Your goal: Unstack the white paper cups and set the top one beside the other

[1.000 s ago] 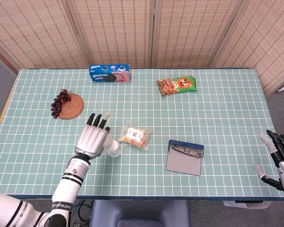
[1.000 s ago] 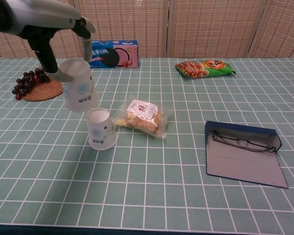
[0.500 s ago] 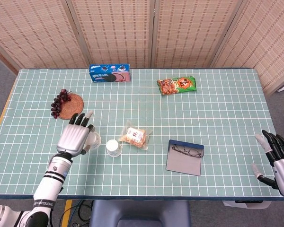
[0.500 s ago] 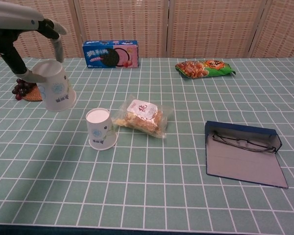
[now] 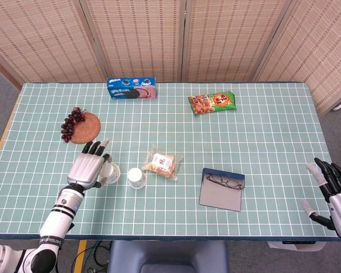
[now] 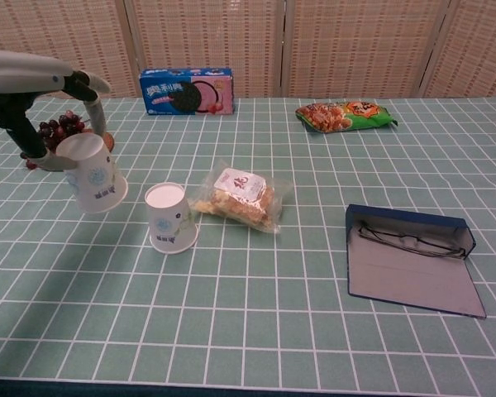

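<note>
My left hand grips a white paper cup, upside down and tilted, just above the tablecloth at the front left. The other white cup stands upside down on the table a short way to its right, apart from it. My right hand is off the table's right edge in the head view, fingers spread, holding nothing.
A snack packet lies right of the cups. A blue glasses case with glasses lies open further right. Grapes on a woven coaster sit behind my left hand. A blue cookie box and a green snack bag lie at the back.
My left hand carried the cup away from above the standing cup, leftward and down toward the table. The right hand drifted slightly lower.
</note>
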